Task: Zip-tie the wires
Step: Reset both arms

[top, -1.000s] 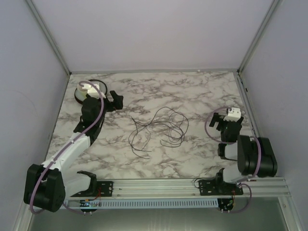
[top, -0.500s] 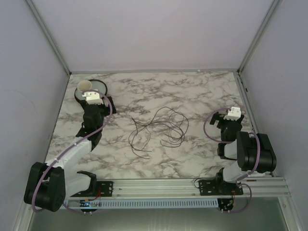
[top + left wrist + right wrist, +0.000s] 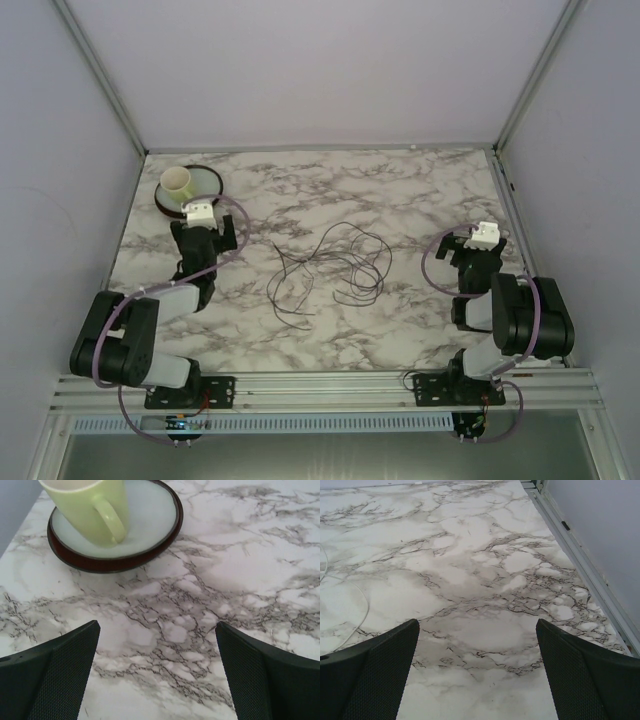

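Top external view, near to far: both arms sit folded low, left jaws well to the left of the wires point(image 3: 345, 262) and right jaws well to the right of them. Both are spread wide with nothing in them, I'd guess parked to leave room. The wires lie loose mid-table point(image 3: 420, 190), untouched. Beyond and left of the wires, a pale green mug point(image 3: 90, 510) sits on a plate point(image 3: 155, 515). Can't spot any zip tie.
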You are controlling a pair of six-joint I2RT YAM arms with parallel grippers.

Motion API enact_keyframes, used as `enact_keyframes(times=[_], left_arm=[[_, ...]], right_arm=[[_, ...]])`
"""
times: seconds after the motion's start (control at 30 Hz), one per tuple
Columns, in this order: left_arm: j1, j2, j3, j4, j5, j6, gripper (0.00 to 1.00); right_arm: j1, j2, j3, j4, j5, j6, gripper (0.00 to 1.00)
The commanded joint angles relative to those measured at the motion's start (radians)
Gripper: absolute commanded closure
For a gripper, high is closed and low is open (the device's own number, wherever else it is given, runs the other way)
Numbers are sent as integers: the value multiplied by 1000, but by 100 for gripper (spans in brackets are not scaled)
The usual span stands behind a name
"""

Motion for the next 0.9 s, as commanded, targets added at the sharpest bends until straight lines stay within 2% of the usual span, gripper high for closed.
enact_keyframes(times=[0.0, 0.17, 0.23, 0.33, 0.43, 0.5, 0.57, 0.7, 0.8, 0.87], left_arm=[[15, 8, 61, 55, 28, -9, 0], [19, -15, 52, 22, 8, -49, 0], [19, -19, 78, -69, 21, -37, 0], [19, -33, 57, -44, 24, -30, 0], [19, -45, 56, -143, 22, -29, 0], [19, -46, -20, -42, -4, -37, 0], [23, -16, -117, 186, -16, -23, 0], [30, 57, -125, 306, -4, 39, 0], [36, 173, -226, 619, -7, 40, 0], [44, 125, -234, 547, -51, 2, 0]], right_arm=[[7, 5, 23, 55, -2, -4, 1], [6, 6, 24, 54, 0, -4, 1], [7, 5, 24, 53, -1, -5, 1], [7, 6, 24, 54, -1, -4, 1], [7, 6, 23, 53, -2, -5, 1], [7, 5, 24, 53, -2, -4, 1], [7, 6, 24, 53, -2, -5, 1], [7, 6, 24, 54, -1, -5, 1], [7, 5, 25, 53, -1, -6, 1], [8, 5, 25, 53, -1, -5, 1]])
